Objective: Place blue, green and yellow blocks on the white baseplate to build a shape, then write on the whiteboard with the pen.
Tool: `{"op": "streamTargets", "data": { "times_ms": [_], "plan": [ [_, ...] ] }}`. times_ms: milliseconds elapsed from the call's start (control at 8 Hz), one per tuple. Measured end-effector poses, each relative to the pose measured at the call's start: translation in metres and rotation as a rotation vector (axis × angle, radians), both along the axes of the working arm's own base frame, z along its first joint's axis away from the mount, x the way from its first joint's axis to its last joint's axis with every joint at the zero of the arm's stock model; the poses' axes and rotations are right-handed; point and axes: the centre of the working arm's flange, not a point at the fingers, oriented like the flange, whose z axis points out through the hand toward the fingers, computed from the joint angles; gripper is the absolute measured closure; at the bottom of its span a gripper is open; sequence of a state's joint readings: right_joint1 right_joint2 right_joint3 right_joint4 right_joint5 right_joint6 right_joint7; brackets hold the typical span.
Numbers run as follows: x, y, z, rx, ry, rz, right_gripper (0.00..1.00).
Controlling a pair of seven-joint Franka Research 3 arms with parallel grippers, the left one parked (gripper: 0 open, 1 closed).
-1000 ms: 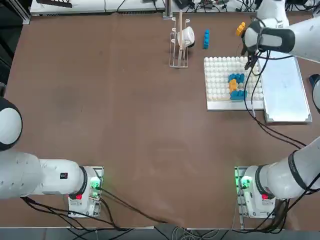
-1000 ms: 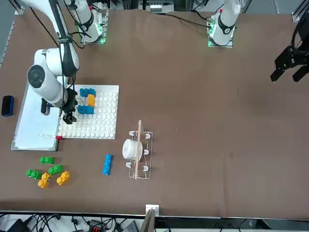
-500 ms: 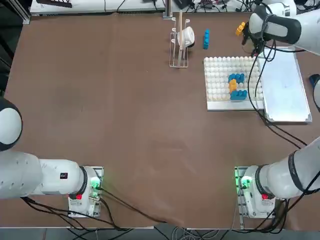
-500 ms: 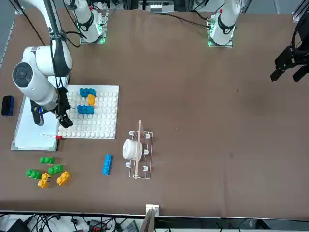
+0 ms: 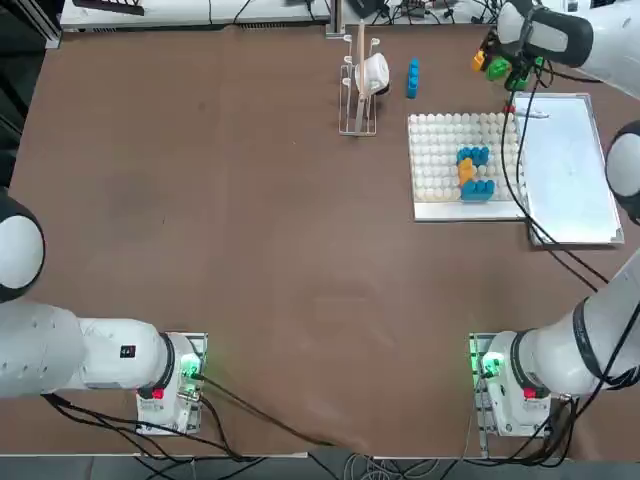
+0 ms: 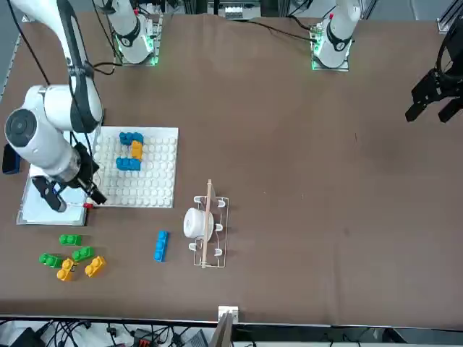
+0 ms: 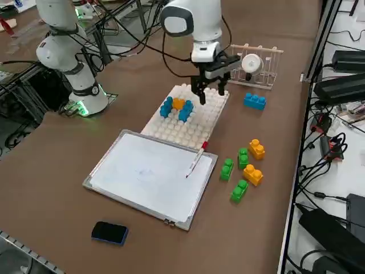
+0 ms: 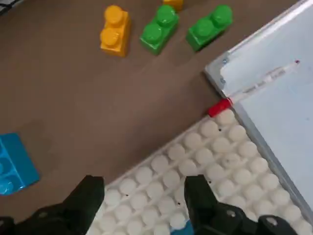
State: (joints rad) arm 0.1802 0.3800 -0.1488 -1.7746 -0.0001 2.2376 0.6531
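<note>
1. Across a broad, brown tabletop (image 5: pixel 300 250), the surface is smooth and matte. Beyond its far edge runs a white work surface (image 7: pixel 356 174) crowded with black cables (image 7: pixel 339 140) and dark boxes (image 7: pixel 336 228).

2. The right arm (image 6: pixel 69 108) rises from its mount at the near edge and bends over the table. Its right gripper (image 8: pixel 145 196) hangs above the white baseplate, fingers pointing down. The jaws are released, standing wide apart with nothing gripped between them.

3. The white baseplate (image 5: pixel 435 160), covered in round studs, lies flat beside the whiteboard (image 7: pixel 151 174). On it, one yellow block (image 7: pixel 178 103) sits between two blue blocks (image 7: pixel 166 107), forming a small bracket shape.

4. The pen (image 7: pixel 197 161) lies on the whiteboard near the corner beside the baseplate, its red end reaching over the silver-grey frame.

5. Loose on the brown surface, between the boards and the far edge, are three green blocks (image 7: pixel 227 169) and two orange-yellow blocks (image 7: pixel 252 174). Another blue block (image 7: pixel 254 101) lies apart from them, near a wire rack (image 6: pixel 226 238) holding a white, rounded object (image 6: pixel 195 223).

6. A dark, oblong object with a blue edge (image 7: pixel 109 233) rests near the whiteboard, on the side away from the baseplate.
</note>
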Motion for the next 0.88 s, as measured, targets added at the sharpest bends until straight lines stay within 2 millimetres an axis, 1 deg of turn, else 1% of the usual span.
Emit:
{"op": "streamTargets", "data": {
  "times_ms": [250,500,625,875],
  "plan": [
    [0.032,0.006,-0.015,-0.002,0.020,0.109,0.00],
    [0.058,0.007,-0.023,0.001,0.030,0.152,0.00],
    [0.067,0.004,-0.027,0.010,0.026,0.173,0.00],
    [0.082,-0.017,-0.037,0.008,0.020,0.233,0.00]
  ]
}}
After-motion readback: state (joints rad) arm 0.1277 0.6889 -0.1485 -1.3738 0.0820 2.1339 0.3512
